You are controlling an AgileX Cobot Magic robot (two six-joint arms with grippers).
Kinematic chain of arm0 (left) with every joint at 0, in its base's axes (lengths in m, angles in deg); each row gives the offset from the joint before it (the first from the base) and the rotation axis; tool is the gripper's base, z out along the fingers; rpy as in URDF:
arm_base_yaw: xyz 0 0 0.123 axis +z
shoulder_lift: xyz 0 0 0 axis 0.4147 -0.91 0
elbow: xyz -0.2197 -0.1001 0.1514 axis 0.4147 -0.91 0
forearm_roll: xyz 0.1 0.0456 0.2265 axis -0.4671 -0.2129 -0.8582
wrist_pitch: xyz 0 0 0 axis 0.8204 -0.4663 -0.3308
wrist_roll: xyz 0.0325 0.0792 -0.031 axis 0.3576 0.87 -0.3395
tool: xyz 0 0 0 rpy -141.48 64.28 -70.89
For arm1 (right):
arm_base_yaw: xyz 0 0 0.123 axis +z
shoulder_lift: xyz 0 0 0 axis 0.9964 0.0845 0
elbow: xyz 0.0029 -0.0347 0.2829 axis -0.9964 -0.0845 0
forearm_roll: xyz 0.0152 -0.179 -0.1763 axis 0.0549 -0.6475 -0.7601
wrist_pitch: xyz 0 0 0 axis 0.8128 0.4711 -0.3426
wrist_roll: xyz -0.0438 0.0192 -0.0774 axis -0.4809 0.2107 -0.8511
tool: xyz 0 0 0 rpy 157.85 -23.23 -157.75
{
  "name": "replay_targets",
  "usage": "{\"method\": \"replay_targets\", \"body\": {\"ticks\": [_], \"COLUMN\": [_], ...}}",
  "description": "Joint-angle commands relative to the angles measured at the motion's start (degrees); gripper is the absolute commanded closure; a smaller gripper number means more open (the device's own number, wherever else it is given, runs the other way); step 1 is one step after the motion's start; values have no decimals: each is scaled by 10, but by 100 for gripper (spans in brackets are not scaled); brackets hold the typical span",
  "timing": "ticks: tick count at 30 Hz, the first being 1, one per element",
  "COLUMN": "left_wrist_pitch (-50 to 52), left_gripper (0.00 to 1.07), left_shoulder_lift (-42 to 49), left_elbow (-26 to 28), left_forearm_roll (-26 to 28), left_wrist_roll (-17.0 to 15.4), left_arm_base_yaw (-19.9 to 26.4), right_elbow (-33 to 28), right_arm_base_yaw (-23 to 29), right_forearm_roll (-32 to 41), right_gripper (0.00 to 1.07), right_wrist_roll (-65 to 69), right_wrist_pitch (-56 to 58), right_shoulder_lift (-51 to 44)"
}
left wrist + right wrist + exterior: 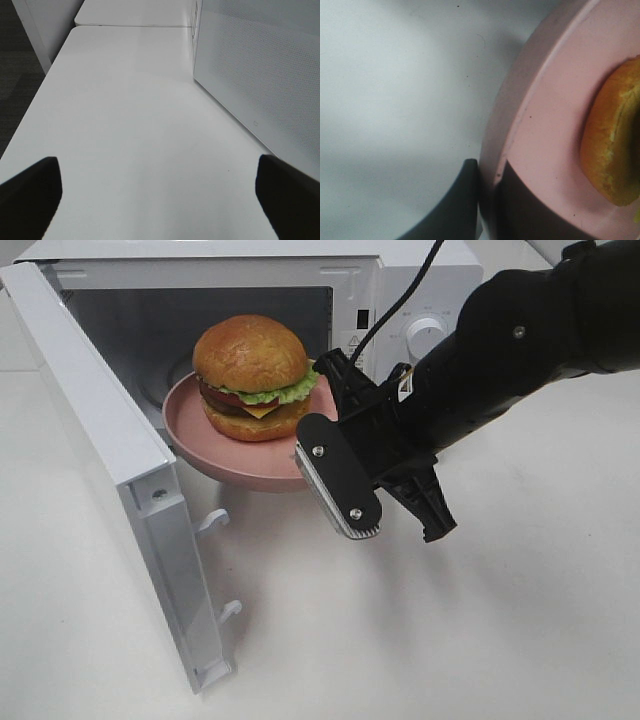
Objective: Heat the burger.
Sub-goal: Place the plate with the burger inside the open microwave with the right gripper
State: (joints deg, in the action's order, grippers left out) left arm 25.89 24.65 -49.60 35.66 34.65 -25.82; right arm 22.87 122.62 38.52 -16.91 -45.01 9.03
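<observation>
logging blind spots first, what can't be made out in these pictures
- Exterior high: floor of the microwave, hidden under the pink plate and burger.
- Exterior high: control panel, partly behind the right arm; print too small.
- Right wrist: burger cut by the edge, blurred.
- Left wrist: left gripper, only fingertips show.

The right arm (pixel 560 310), at the upper right of the frame, is bulky matte black with one silver screw (pixel 518 331) and a thin black cable (pixel 400 300). One of its fingers (pixel 338 478) is a flat black paddle bearing two silver screws (pixel 318 451) and a ribbed pale edge (pixel 322 498).
</observation>
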Motion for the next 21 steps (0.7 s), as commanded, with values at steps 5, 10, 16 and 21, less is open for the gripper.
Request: {"method": "replay_targets", "body": {"ticks": [5,10,16,21], "left_wrist_pitch": [9,9,9,9], "left_gripper": [9,9,9,9], "left_shoulder_lift": [10,10,10,10], "left_elbow": [-1,-1,-1,-1], "left_forearm_roll": [4,4,4,4], "left_wrist_roll": [-2,-2,-2,-2], "left_arm_base_yaw": [1,1,1,1], "right_elbow": [52,77,96,119], "right_arm_base_yaw": [4,15,27,28], "right_forearm_roll": [-37,-87,-155,-199], "right_gripper": [107,107,107,107], "right_wrist_roll": [47,111,176,243], "right_wrist_pitch": [-21,-20,-19,-18], "right_shoulder_lift": [25,49,68,92]}}
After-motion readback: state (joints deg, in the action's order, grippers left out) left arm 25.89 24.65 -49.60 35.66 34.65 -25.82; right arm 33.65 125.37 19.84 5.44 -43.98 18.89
